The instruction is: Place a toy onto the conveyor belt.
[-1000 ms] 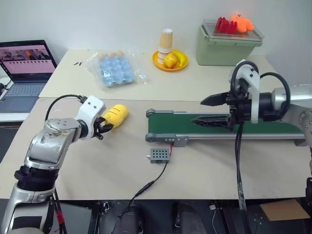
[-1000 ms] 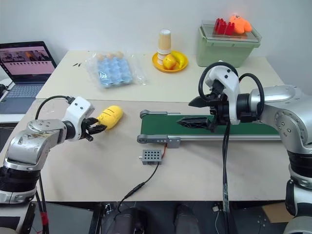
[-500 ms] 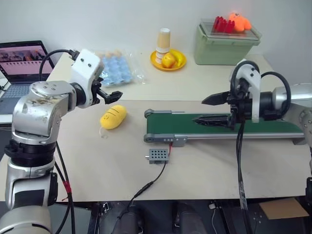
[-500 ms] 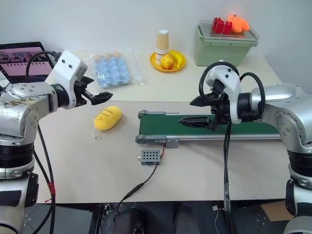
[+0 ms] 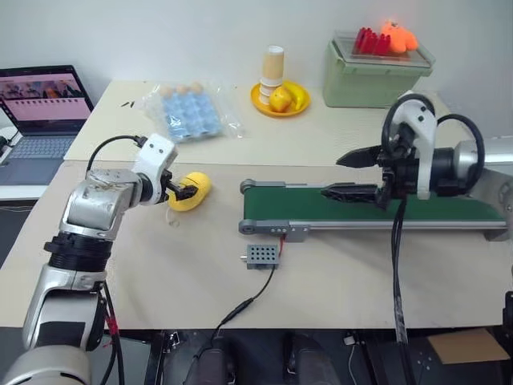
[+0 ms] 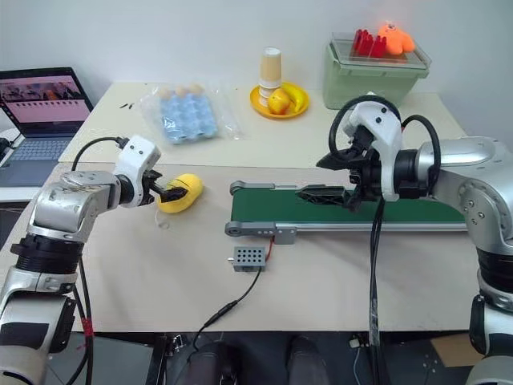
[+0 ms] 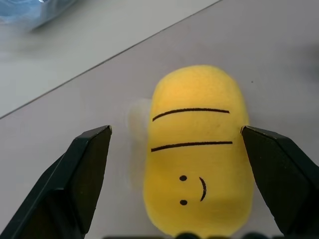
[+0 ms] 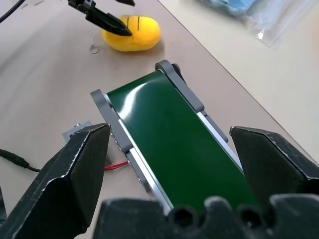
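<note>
A yellow plush toy [image 5: 192,190] with a smiley face lies on the table, left of the conveyor belt [image 5: 362,212], a long dark green belt in a grey frame. My left gripper [image 7: 175,131] is open and low at the toy, with one black finger on each side of it. Whether the fingers [image 7: 87,164] touch the plush I cannot tell. My right gripper [image 5: 333,175] hovers open above the belt's middle with nothing between its fingers. In the right wrist view the belt's left end [image 8: 169,144] and the toy [image 8: 134,33] lie ahead.
A small grey perforated box [image 5: 261,256] with a cable sits in front of the belt's left end. At the back stand a bagged blue egg tray [image 5: 188,112], a yellow plate with fruit [image 5: 280,98], a green bin [image 5: 373,72] and a laptop [image 5: 40,108].
Half a second ago my left gripper was raised above and behind the toy; it has come down and now straddles it, wider open than a second ago. The right gripper stayed over the belt.
</note>
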Controlling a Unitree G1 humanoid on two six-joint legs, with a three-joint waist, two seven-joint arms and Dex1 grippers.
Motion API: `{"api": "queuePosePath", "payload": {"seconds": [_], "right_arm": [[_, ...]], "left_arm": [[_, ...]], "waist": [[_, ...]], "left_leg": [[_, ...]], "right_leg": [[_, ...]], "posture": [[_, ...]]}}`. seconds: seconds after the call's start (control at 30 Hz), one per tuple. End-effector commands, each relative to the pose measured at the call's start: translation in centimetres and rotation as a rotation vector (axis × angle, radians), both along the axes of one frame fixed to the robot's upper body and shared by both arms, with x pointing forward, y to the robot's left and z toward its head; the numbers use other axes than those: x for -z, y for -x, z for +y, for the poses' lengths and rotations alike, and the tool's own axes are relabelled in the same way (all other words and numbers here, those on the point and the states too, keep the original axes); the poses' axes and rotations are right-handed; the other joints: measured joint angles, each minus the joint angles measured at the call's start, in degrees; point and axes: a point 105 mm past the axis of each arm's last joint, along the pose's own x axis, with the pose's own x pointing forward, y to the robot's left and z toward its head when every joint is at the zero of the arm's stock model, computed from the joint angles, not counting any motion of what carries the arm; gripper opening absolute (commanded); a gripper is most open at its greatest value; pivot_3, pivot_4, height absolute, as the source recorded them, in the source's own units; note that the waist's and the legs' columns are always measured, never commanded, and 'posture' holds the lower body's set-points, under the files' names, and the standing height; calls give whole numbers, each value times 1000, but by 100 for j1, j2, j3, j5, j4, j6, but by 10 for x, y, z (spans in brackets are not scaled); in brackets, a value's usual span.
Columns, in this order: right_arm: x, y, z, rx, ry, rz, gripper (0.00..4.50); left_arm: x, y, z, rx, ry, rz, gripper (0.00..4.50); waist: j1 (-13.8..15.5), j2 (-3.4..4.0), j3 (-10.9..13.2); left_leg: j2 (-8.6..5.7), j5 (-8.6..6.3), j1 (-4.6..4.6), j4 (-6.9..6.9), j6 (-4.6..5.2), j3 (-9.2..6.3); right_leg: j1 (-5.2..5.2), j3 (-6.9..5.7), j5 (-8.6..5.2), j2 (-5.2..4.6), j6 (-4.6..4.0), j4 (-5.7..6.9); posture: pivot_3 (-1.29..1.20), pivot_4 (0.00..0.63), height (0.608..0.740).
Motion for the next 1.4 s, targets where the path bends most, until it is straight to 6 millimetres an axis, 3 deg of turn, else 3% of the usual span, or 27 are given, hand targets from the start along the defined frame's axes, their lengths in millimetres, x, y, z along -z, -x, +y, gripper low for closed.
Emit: {"api": "queuePosePath", "payload": {"seconds": [0.03, 0.33, 0.47, 0.6, 0.8, 0.9, 1.0, 1.2, 1.4], "right_arm": [[-12, 5, -6, 25, 0, -52, 4500], [-11, 4, -6, 36, -2, -51, 4500], [-11, 4, -6, 37, -2, -53, 4500], [-11, 4, -5, 36, -3, -55, 4500], [-11, 3, -5, 35, -4, -59, 4500], [-12, 3, -5, 34, -5, -60, 4500], [-11, 3, -4, 34, -6, -60, 4500], [-9, 4, -3, 35, -11, -61, 4500], [-8, 6, -4, 54, -29, -73, 4500]], "left_arm": [[1, 1, -3, 32, -6, -5, 4432], [36, 20, -1, 83, -48, 110, 4432], [44, 21, 7, 69, -72, 122, 3378], [40, 19, 8, 66, -78, 106, 1874], [32, 13, 9, 53, -104, 58, 1874], [19, 7, 10, 51, -128, 6, 1874], [-18, -1, 3, 100, -162, -110, 1874], [-66, -7, -17, 255, -246, -241, 1874], [-88, -2, -78, 585, -273, -306, 1874]], "waist": [[-5, 0, 0], [-16, 0, 0], [-15, 1, 0], [-15, 1, 0], [-14, 0, 0], [-14, 0, 0], [0, 0, 0], [2, 0, 0], [17, -1, 0]], "left_leg": [[0, 0, 0, 0, 0, 0], [3, 0, 2, -1, 0, -1], [4, -1, 3, -1, 1, -2], [5, -1, 3, -1, 1, -2], [5, -1, 3, -1, 2, -2], [5, -1, 3, 0, 2, -2], [4, -1, -1, 0, 2, -3], [-1, -6, -8, 0, 10, -1], [-6, -5, -8, 4, 9, 10]], "right_leg": [[0, 0, 0, 0, 0, 0], [-1, 1, 0, 0, -1, 1], [-1, 2, 0, -1, -1, 0], [-1, 3, 0, -2, -1, 0], [-1, 3, 0, -2, -2, 1], [-1, 3, 0, -2, -2, 0], [-2, 1, 1, -2, -2, 1], [-3, -3, 1, -3, -2, -8], [-2, -4, 0, -2, -1, -2]], "posture": [[0, 150, 734], [0, 150, 734], [0, 150, 734], [0, 150, 734], [0, 150, 734], [0, 150, 734], [0, 150, 734], [0, 150, 734], [0, 150, 734]]}}
